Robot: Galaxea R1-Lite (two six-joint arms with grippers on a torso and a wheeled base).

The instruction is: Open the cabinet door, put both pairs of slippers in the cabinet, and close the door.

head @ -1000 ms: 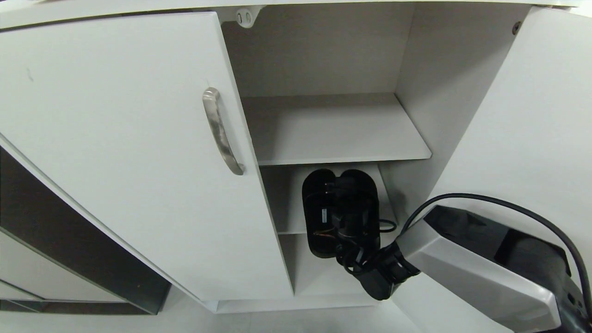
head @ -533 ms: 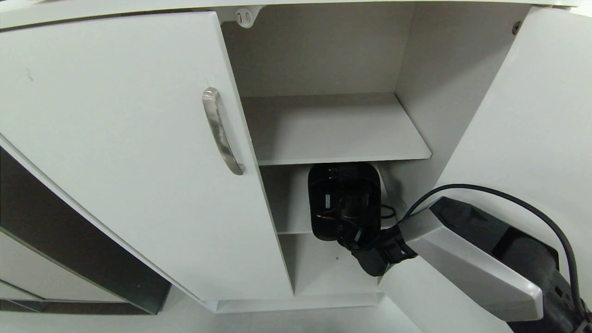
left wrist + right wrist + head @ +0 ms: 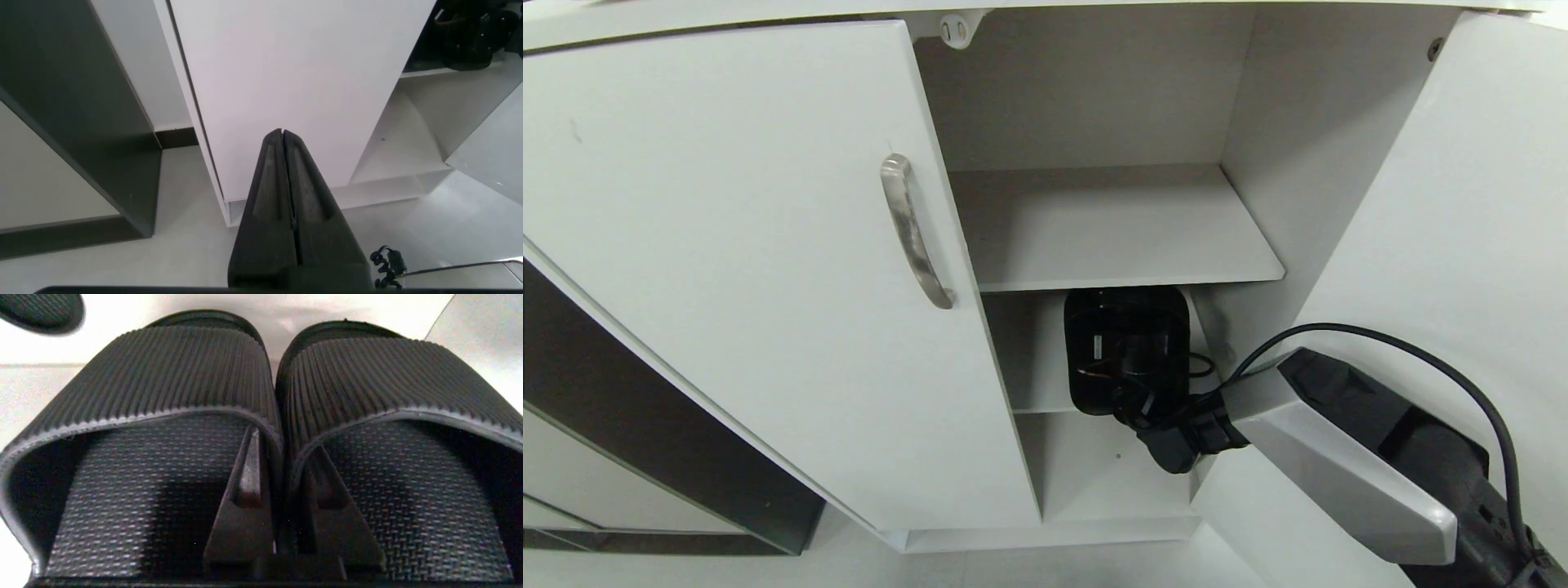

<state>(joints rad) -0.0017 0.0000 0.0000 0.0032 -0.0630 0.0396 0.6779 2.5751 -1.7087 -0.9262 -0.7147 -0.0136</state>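
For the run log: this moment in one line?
right tool: shut on black slippers, under upper shelf | left tool: shut | cabinet door: open

Domestic interior, probably a home entryway.
White shoe cabinet (image 3: 1094, 90) with plain shelves (image 3: 1111, 229) and a brushed metal handle (image 3: 915, 233) on its left door (image 3: 727, 245); black slippers (image 3: 180, 384) inside it; pale smooth floor (image 3: 1045, 567) below it; dark panel (image 3: 645, 408) to its left.

The head camera looks down into the white open-doored cabinet (image 3: 1111, 229), the left wrist camera shares its lower shelves from farther back, and the right wrist camera hugs the black ribbed slippers (image 3: 196, 384).
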